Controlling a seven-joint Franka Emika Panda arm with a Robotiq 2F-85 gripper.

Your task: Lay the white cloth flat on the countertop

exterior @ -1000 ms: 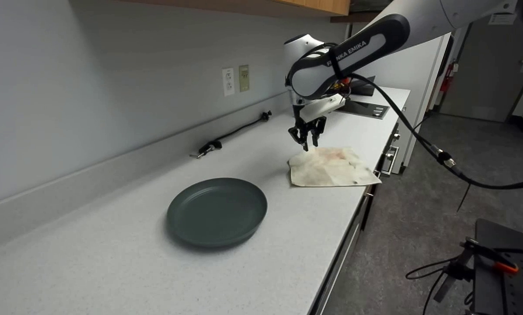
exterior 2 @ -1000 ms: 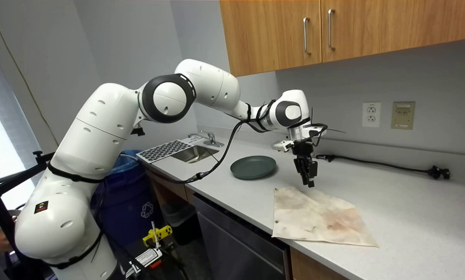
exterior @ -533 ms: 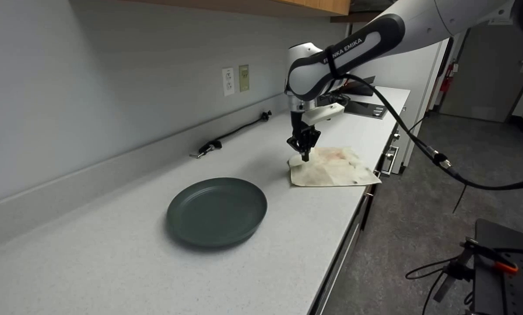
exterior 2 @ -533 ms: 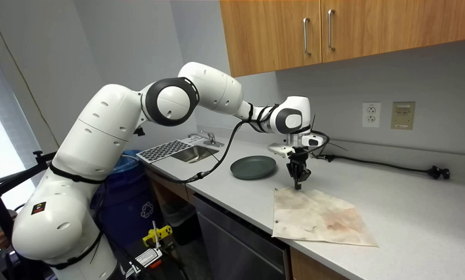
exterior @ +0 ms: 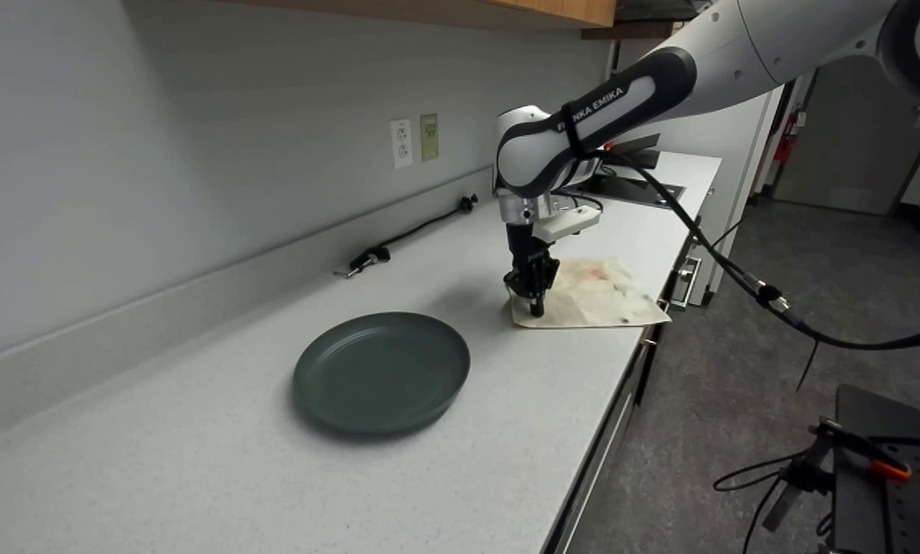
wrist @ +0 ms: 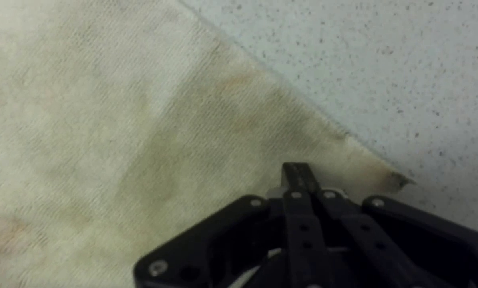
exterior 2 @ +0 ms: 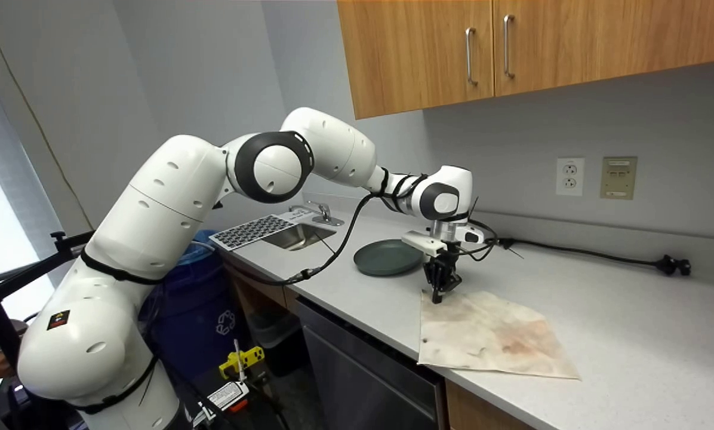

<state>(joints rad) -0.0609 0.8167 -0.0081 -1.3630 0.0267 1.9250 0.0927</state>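
Note:
The off-white cloth (exterior: 602, 296), stained tan, lies spread on the white countertop (exterior: 460, 492) with faint creases. Its front corner reaches the counter's front edge in both exterior views. In an exterior view my gripper (exterior 2: 437, 297) points down over the cloth's corner nearest the plate. Seen from the wrist, the gripper (wrist: 300, 172) is shut, its fingertips pressed together with no fabric between them. The tips stand at or just over the cloth (wrist: 123, 120), inside a dark-stained corner; whether they touch it I cannot tell.
A dark green round plate (exterior: 381, 373) sits beside the cloth. Along the backsplash lies a black flexible arm with a clamp (exterior: 410, 235). A sink (exterior 2: 300, 236) is farther along the counter, and wooden cabinets (exterior 2: 512, 54) hang above.
My gripper has gone from partly open to shut. It has come down and shifted toward the cloth's corner near the plate. The cloth looks unmoved.

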